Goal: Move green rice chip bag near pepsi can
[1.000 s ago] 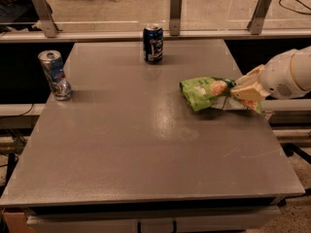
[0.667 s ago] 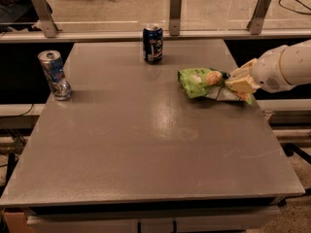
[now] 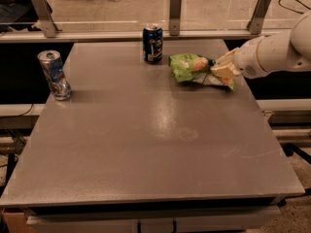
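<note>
The green rice chip bag [image 3: 190, 67] is crinkled and bright green, at the far right part of the grey table. It hangs just above the table top with a shadow under it. The gripper [image 3: 219, 69] comes in from the right on a white arm and is shut on the bag's right end. The pepsi can [image 3: 152, 43] is dark blue with a silver rim and stands upright near the table's far edge, a short gap to the left of the bag.
A paler, dented silver-and-blue can [image 3: 54, 75] stands at the table's [image 3: 146, 149] left edge. A glass barrier with metal posts [image 3: 175, 12] runs along the far edge. The white arm [image 3: 277, 50] reaches over the right edge.
The gripper has carried the bag away from me and to the left, from the right middle of the table to close beside the pepsi can.
</note>
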Tool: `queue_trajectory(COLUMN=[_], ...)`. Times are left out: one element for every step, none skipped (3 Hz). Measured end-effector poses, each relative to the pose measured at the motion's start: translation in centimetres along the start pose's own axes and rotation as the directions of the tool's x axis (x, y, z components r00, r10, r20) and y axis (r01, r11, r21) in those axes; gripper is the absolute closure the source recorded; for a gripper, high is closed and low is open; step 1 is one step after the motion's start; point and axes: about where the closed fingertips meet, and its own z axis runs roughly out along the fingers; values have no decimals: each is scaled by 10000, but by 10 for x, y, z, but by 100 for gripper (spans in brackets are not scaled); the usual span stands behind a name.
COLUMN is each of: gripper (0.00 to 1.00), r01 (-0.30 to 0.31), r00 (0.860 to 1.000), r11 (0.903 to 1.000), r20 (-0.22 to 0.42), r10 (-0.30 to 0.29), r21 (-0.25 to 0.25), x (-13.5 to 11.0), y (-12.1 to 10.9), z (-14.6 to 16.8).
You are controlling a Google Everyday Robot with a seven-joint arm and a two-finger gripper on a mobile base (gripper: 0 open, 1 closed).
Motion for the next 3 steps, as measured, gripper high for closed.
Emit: queue_trajectory(gripper=[100,100,82], r01=[-43,-51,-114], r00=[10000,10000,9996], r11=[9998,9998,9993], r20=[61,74,265], r10=[42,49,105], r21=[182,213,344], x=[-4,-5,-14], y=[-18,-21,-32], z=[21,24,38])
